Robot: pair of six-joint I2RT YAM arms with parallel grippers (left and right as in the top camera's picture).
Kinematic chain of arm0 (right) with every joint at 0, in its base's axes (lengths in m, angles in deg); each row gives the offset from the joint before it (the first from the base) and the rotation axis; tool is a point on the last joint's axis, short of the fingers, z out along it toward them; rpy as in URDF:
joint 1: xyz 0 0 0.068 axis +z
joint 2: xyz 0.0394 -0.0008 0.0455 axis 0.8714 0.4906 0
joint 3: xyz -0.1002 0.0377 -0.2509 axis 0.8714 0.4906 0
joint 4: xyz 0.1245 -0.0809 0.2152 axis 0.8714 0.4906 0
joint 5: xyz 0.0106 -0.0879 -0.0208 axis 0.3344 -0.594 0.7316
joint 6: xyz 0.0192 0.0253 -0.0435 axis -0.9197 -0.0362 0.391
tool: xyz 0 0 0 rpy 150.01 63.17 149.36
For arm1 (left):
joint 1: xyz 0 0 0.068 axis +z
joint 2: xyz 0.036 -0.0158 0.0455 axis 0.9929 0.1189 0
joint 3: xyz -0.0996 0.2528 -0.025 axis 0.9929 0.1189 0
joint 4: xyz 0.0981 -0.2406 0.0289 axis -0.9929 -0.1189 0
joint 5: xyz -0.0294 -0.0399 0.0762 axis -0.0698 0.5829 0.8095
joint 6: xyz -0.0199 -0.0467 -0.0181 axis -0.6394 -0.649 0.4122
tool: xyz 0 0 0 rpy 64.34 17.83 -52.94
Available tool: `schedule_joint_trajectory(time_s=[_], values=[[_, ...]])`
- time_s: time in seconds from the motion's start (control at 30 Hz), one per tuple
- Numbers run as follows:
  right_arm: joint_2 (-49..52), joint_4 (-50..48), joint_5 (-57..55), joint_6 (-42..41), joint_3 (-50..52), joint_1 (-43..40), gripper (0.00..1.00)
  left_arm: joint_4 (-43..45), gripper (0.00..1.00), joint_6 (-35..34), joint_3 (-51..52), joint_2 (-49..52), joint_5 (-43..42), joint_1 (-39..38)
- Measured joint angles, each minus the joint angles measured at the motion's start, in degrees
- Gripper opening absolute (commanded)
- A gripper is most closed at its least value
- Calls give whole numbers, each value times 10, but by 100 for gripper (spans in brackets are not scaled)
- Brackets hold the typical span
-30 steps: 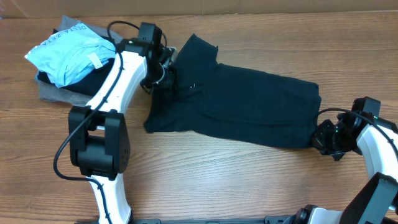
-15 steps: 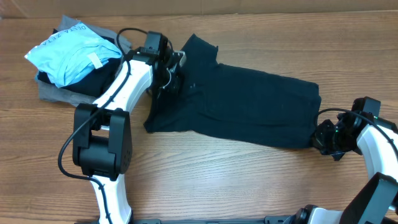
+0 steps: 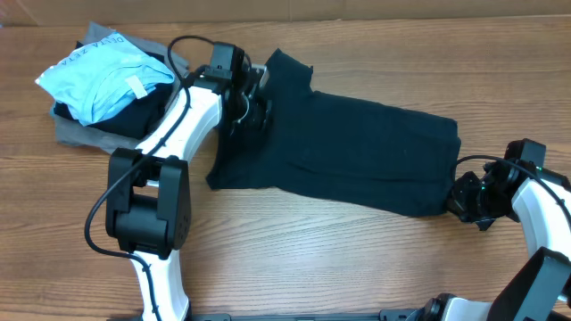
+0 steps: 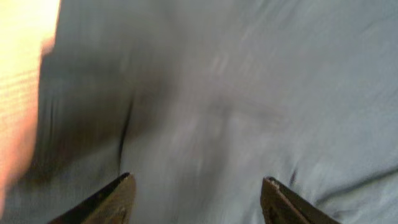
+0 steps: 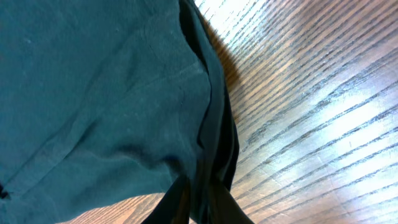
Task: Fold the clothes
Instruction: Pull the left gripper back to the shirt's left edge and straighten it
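T-shirt [image 3: 357,152] lies unmoved while left end effector [image 4: 198,183] has opened wide, right end effector [image 5: 200,200] opening to release its edge.

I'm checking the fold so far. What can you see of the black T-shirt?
The black T-shirt is soft, matte, lightly creased fabric, lying flat on the wooden table as a long band with layered edges. One short sleeve sticks out at one end, where the left gripper is open above it. At the other end, the right gripper is opening to release its hem.
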Motion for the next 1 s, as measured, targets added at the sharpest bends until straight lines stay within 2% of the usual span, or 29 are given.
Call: schedule_joint_trajectory(time_s=[0.1,0.13,0.2,0.27,0.37,0.53,0.6,0.7,0.73,0.77,0.8,0.87,1.0], values=[[0,0,0,0,0,0,19,-82,60,1,0,0,24,17],[0,0,0,-1,0,0,25,-106,60,1,0,0,29,27],[0,0,-2,-4,0,0,46,-145,61,2,0,0,37,49],[0,1,-6,-3,0,0,62,-181,61,5,0,0,43,74],[0,4,-19,-3,0,0,70,-219,59,9,0,0,48,107],[0,1,-45,-19,0,0,73,-243,58,42,9,-1,10,130],[0,-4,-51,-22,0,0,73,-241,55,54,25,-1,-6,127],[0,-4,-56,-26,0,0,73,-214,45,64,57,-1,-18,119],[0,-6,-58,-28,1,0,73,-200,39,67,67,-1,-20,118],[0,-10,-59,-28,2,0,73,-190,32,69,77,-1,-21,114],[0,-14,-59,-28,4,0,73,-178,16,70,87,-1,-23,114],[0,-24,-60,-30,10,0,73,-167,4,73,97,-2,-24,111],[0,-32,-61,-30,22,0,66,-159,4,80,105,-5,-11,112]])
